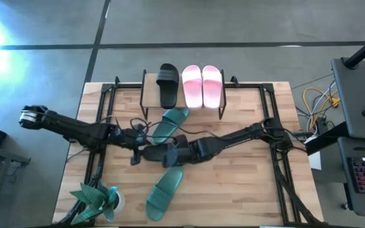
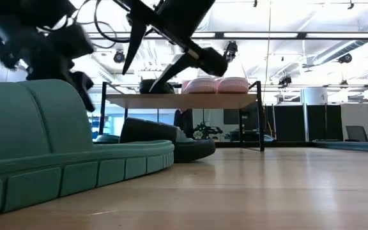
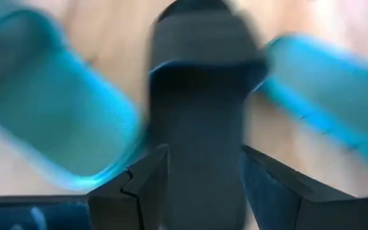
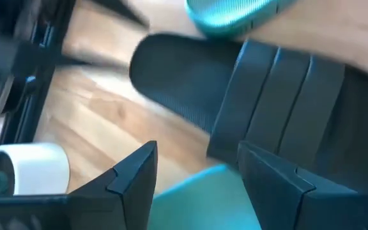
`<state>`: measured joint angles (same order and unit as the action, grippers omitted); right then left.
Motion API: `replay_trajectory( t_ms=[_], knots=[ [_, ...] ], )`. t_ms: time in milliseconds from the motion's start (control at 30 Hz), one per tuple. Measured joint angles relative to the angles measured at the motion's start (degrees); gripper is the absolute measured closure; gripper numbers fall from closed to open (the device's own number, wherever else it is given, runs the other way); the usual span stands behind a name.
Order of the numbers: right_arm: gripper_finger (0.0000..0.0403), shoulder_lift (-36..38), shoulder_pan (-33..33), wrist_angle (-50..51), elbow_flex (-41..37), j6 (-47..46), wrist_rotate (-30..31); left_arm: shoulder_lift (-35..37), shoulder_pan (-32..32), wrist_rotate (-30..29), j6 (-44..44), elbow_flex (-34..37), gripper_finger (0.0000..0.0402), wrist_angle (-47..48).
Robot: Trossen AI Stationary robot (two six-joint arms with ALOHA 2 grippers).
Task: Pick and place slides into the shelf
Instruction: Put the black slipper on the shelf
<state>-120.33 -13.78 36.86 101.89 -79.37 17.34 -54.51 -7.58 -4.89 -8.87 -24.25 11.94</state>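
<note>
Tabletop (image 1: 246, 190) mid-frame: 3 slides on shelf (image 1: 146, 95), 3 left; left gripper (image 1: 146, 155) & right gripper (image 1: 170, 155) both spread over black slide (image 3: 197, 128).

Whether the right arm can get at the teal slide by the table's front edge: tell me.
Probably yes. The right gripper hangs open over the table's middle, and that teal slide lies close by with bare wood around it. The potted plant stands off to the side.
</note>
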Motion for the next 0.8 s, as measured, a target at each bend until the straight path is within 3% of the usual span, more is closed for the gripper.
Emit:
replay_trajectory(
  t_ms=[100, 433, 567, 800],
  knots=[
    [0.0195, 0.0, -1.5, -0.1, 0.0, -1.6, 0.0, 1.8, 0.6, -2.8, 3.8, 1.8, 0.0229, 2.5],
    [0.0195, 0.0, -4.6, 0.5, -0.3, -6.2, -1.0, -2.6, 2.1, -1.2, 3.3, 6.6, 0.0229, -1.7],
    [0.0195, 0.0, -4.5, 0.5, -0.5, -6.2, -0.8, -6.9, 2.1, 3.6, 2.9, 7.4, 0.0229, -9.3],
    [0.0195, 0.0, -4.5, 2.4, -0.5, -6.1, -0.8, -12.9, 1.6, 14.5, -7.3, 7.1, 0.0229, -17.9]
  ],
)
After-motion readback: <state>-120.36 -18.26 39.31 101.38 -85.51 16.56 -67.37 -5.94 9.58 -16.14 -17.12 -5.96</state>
